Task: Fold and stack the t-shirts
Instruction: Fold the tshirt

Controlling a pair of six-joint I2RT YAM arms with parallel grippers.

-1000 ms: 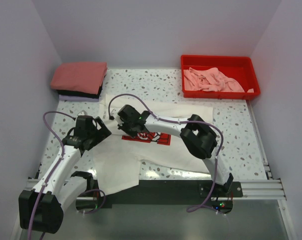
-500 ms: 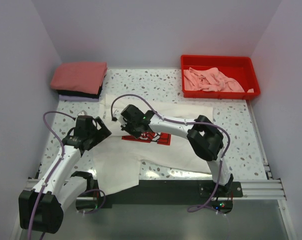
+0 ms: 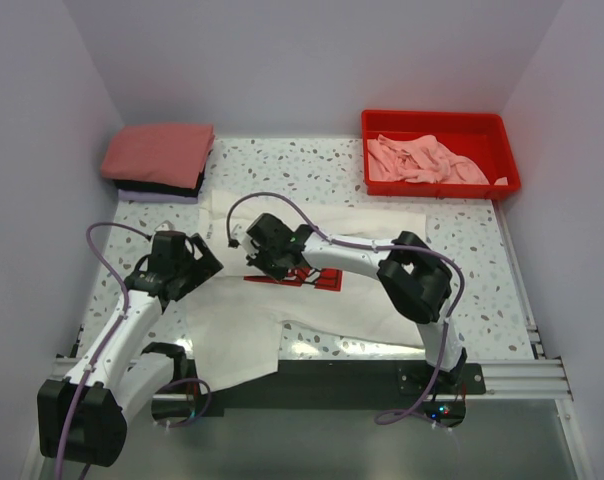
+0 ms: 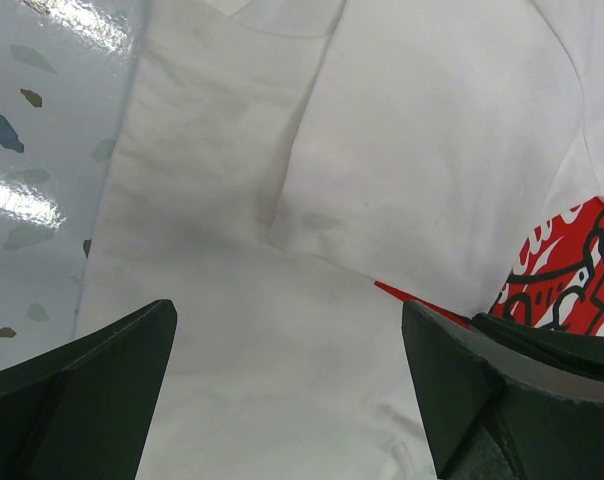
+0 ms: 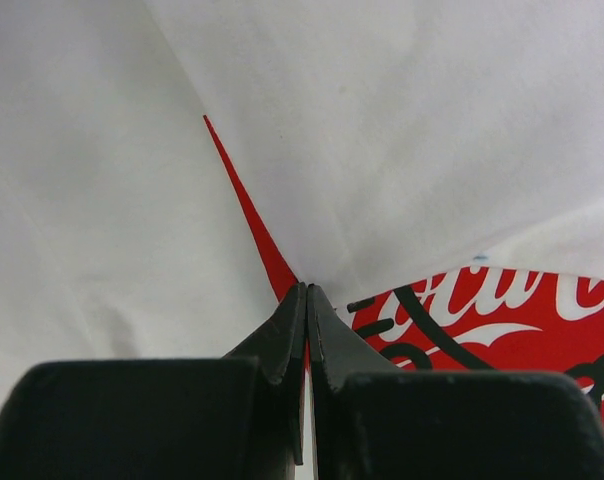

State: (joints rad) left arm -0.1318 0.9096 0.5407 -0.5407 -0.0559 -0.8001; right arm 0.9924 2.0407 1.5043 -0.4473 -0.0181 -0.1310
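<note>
Top view: white tee [image 3: 362, 300] lies spread mid-table [image 3: 472, 260], long axis approx L-R, one flap reaching the near edge; collar end hard to tell. R arm hides part of the red print [image 3: 322, 278]. Right gripper [image 3: 265, 262] sits at the print's left end, left gripper [image 3: 200, 266] over the tee's left part. Red tray [image 3: 437, 117], far right, holds crumpled pink tees [image 3: 422, 160]. Far left: salmon-red tee [image 3: 157, 152] on black tee [image 3: 162, 186] on lavender tee [image 3: 157, 197].

Left wrist: jaws wide, nothing btwn.

Right wrist: jaws closed tight, pinching tee fabric at the print's edge; creases fan out from the tips.
</note>
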